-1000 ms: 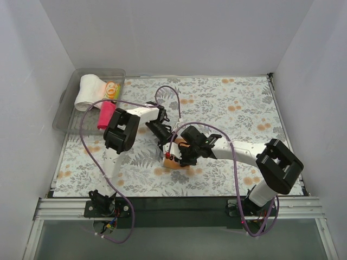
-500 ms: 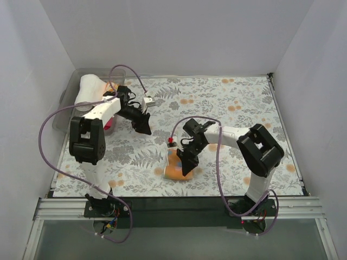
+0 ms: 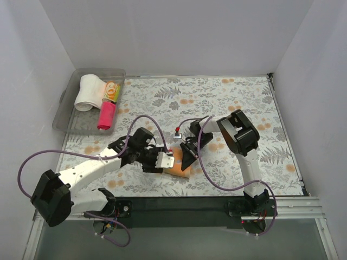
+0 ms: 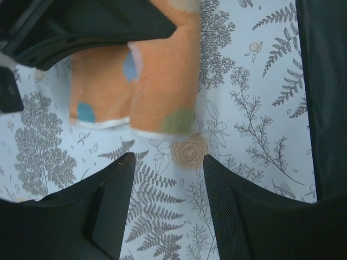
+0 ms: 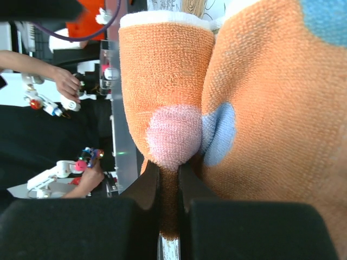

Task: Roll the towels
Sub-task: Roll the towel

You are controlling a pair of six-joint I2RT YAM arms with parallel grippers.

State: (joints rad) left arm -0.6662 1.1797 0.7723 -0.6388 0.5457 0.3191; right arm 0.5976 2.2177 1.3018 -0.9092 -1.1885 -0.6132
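The left end effector [image 4: 168, 165] has risen and now waits open and empty beside the orange towel [image 3: 177, 168] (front middle of the worktop [image 3: 244, 103]), which the right end effector [image 3: 188, 154] pinches tight, so I think rolling can start.

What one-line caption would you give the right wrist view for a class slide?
Right gripper shut on a fold of the orange spotted towel, seen close up.
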